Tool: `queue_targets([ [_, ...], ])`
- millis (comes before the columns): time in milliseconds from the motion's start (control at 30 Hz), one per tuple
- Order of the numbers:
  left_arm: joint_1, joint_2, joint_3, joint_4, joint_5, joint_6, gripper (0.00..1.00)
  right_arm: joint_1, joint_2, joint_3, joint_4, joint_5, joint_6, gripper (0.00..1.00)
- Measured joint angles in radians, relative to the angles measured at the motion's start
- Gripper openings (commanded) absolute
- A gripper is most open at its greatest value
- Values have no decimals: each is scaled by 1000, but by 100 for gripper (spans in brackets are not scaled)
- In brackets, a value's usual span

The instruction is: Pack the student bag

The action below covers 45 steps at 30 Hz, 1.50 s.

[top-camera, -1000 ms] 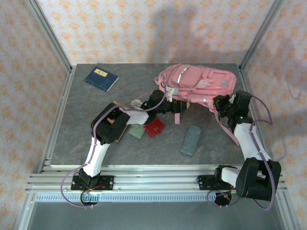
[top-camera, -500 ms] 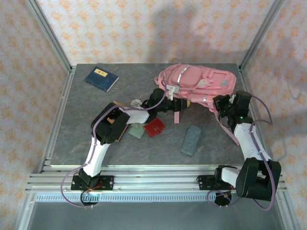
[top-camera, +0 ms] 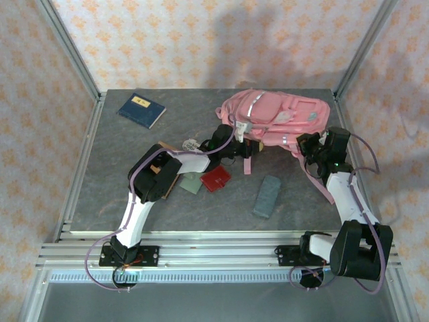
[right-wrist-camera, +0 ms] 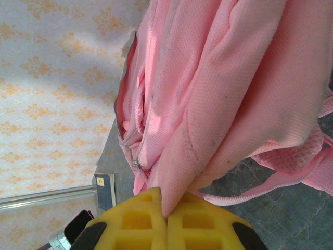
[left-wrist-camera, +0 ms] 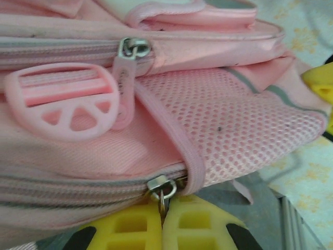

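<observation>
Lower zip pull (left-wrist-camera: 163,199), left claw (left-wrist-camera: 162,211) pinching

My left gripper (left-wrist-camera: 162,209) pinches the lower zip pull (left-wrist-camera: 161,186) of the student bag (left-wrist-camera: 244,120), beneath a pink buckle (left-wrist-camera: 62,101).

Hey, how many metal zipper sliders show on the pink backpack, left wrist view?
2. The upper slider sits beside the round pink buckle; the lower slider is on the bottom zip, its pull pinched by the left tool. More may be hidden.
</observation>
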Motion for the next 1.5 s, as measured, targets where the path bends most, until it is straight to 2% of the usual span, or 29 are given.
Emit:
queue_targets([
  [300,21,-108,-66,-187,-142,133,0,-21,34,0,-7,2,-14,0],
  [467,58,-153,-103,-266,-187,185,0,-39,131,9,-7,3,-15,0],
  [633,39,-156,-93,-355,-230,234,0,-42,237,84,-14,35,-31,0],
  [667,29,-156,-81,-373,-242,242,0,-43,265,113,-18,44,-37,7],
  [700,19,-156,-68,-387,-252,244,0,-45,293,145,-24,51,-43,22],
  [733,9,-156,-53,-399,-259,247,0,-47,318,174,-28,61,-45,31],
  [767,-2,-154,-32,-414,-269,248,0,-52,350,215,-40,72,-53,39],
  [867,-27,-142,26,-433,-284,242,0,-63,397,286,-63,100,-69,51],
  [900,-35,-134,45,-442,-288,239,0,-66,396,288,-70,108,-74,67],
  [933,-38,-128,58,-447,-291,238,0,-68,388,286,-82,117,-72,77],
  [967,-42,-121,71,-453,-292,234,0,-71,376,278,-88,126,-76,79],
  [1133,-48,-87,108,-495,-295,231,0,-72,215,163,-122,119,-82,73],
  [1267,-50,-81,113,-510,-295,231,0,-43,68,21,-70,58,-30,71],
  [1367,-56,-79,130,-525,-296,224,0,51,41,-66,0,16,31,70],
  [1500,-70,-73,152,-534,-297,224,0,190,98,-103,80,-7,100,69],
])
